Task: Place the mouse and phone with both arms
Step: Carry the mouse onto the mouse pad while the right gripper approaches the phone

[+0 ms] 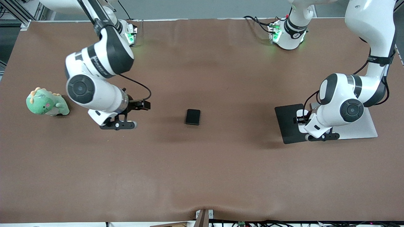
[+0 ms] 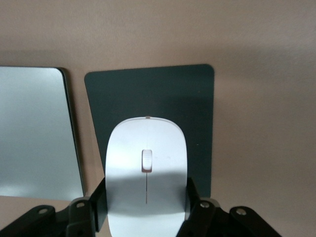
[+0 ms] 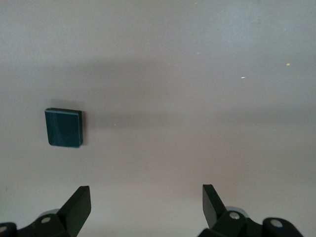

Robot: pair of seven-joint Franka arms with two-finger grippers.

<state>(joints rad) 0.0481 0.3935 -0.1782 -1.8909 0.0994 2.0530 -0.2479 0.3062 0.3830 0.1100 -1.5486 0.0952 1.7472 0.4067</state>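
**Mouse held over the pad, phone alone mid-table**

Brown matting covers the whole table (image 1: 202, 176), and the stretch closest to the front camera carries only wrinkles. Farther up, roughly level with one another, come the objects. Toward the left arm's end lies a flat black mouse pad (image 1: 288, 123) with a silver slab (image 1: 366, 127) just beside it (the wrist view shows a thin strip of mat between the two). The left gripper (image 2: 147, 210) hangs over the pad with its fingers (image 2: 194, 197) pinching the white mouse (image 2: 146, 173) by its two long sides; the mouse's grey centre line and wheel face the wrist camera, and the dark pad shows around its front end.

Near the middle of the table lies the phone (image 1: 193, 117), a small black slab flat on the mat, apart from everything else. The right gripper (image 1: 121, 125) hovers over bare mat between the phone and a green plush dinosaur (image 1: 46, 102), which sits toward the right arm's end. Its fingers (image 3: 79, 205) are spread wide with nothing between them, and in the right wrist view the phone (image 3: 64, 127) lies off to one side, well clear of them.

Farthest from the camera, the two arm bases glow green at the table's edge.
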